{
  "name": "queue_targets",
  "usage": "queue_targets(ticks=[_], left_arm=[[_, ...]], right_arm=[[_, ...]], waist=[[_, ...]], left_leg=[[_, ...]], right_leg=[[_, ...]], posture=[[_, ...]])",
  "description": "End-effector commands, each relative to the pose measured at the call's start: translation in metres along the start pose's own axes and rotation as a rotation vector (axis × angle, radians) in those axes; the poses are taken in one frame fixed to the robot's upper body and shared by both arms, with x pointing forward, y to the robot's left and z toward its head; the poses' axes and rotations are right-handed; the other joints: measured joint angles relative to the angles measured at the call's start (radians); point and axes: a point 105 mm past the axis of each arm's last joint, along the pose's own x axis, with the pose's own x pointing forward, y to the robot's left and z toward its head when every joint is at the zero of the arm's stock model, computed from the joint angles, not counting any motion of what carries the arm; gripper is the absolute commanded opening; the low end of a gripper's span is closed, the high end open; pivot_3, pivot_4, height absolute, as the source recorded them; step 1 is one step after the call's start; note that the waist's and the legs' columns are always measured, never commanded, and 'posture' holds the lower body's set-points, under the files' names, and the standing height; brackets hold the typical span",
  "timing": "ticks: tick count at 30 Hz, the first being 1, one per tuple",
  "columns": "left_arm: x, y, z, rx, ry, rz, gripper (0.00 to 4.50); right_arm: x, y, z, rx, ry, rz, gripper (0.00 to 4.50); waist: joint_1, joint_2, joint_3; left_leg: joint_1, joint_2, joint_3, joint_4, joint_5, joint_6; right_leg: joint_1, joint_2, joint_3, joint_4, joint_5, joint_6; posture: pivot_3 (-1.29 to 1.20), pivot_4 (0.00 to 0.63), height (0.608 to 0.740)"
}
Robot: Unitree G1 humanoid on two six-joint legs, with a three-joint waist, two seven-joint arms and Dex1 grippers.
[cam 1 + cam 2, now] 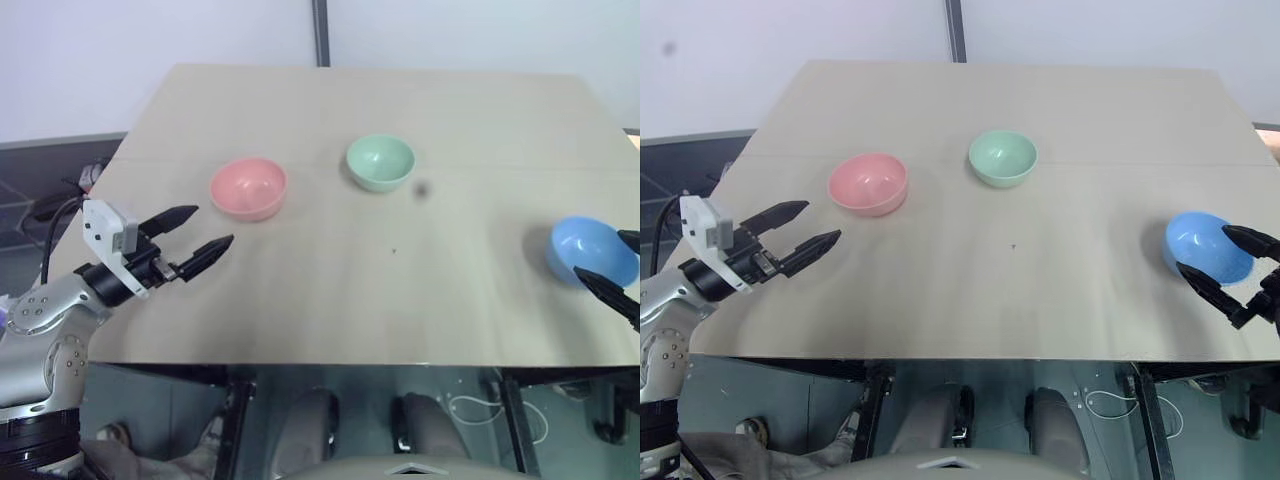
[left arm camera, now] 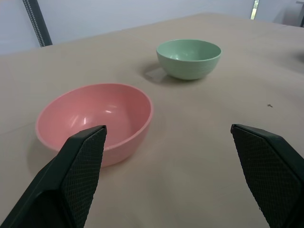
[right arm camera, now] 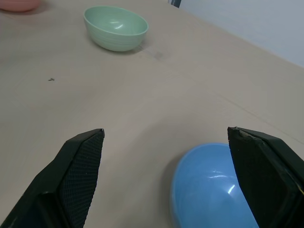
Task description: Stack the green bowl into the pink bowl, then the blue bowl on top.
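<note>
Pink bowl (image 1: pixel 248 187), green bowl (image 1: pixel 380 161), blue bowl (image 1: pixel 1207 246) all empty, apart; left gripper (image 1: pixel 195 236) & right gripper (image 1: pixel 1224 259) spread.

No text, label, brand, number or sign can be read anywhere — the pink bowl (image 1: pixel 248 187), green bowl (image 1: pixel 380 161) and blue bowl (image 1: pixel 590 250) are plain.

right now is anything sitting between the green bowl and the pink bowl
Nothing visible. Only bare table lies between the green bowl and the pink bowl; the blue bowl sits far off by the right claw.
</note>
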Motion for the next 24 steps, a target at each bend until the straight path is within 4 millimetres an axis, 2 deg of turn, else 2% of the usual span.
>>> queue_targets(ticks=[1,7,13,17,20,22,24], left_arm=[[0.0,0.002,0.013,0.042,-0.017,-0.014,4.42],[0.012,-0.004,0.016,0.068,-0.021,-0.026,4.42],[0.032,0.001,0.019,0.231,0.039,0.074,4.42],[0.051,0.004,0.018,0.335,0.159,0.118,4.42],[0.065,0.007,0.008,0.471,0.341,0.105,4.42],[0.075,0.007,0.005,0.58,0.403,0.085,4.42],[0.082,0.007,-0.002,0.618,0.474,0.078,4.42]], right_arm=[[0.005,0.001,0.017,-0.034,-0.04,0.015,4.49],[0.022,0.012,0.022,-0.023,-0.076,0.056,4.49],[0.043,0.026,0.03,-0.018,-0.143,0.133,4.49],[0.066,0.047,0.039,-0.011,-0.207,0.245,4.49],[0.083,0.067,0.048,-0.009,-0.254,0.337,4.49],[0.093,0.08,0.053,-0.016,-0.281,0.394,4.49],[0.1,0.091,0.058,-0.02,-0.306,0.433,4.49]], waist=[[-0.001,0.0,0.0],[-0.003,0.0,0.0],[0.0,0.0,0.0],[-0.001,0.0,0.0],[-0.002,0.0,0.0],[-0.002,0.0,0.001],[-0.001,0.0,0.001]], left_leg=[[0.0,0.0,0.0,0.0,0.0,0.0],[0.0,0.0,0.0,-0.001,0.0,0.0],[0.0,0.0,0.0,-0.001,0.0,0.0],[0.0,-0.001,0.0,-0.001,0.0,0.0],[0.0,-0.001,-0.001,-0.001,0.0,0.0],[-0.001,-0.001,0.0,-0.001,0.0,0.0],[-0.001,-0.002,0.0,-0.001,0.0,0.0]], right_leg=[[0.0,0.0,0.0,0.0,0.0,0.0],[-0.001,0.0,0.0,0.0,0.0,0.0],[-0.001,0.0,-0.001,0.0,0.0,0.0],[-0.001,0.0,-0.001,0.0,0.0,0.0],[-0.001,0.001,-0.001,0.001,0.0,0.0],[-0.002,0.004,-0.001,0.001,0.0,0.0],[-0.002,0.005,-0.003,0.001,0.0,0.0]], posture=[[0.0,0.15,0.74],[0.0,0.15,0.74],[0.0,0.15,0.74],[0.0,0.15,0.74],[0.0,0.15,0.74],[0.0,0.15,0.74],[0.0,0.15,0.74]])
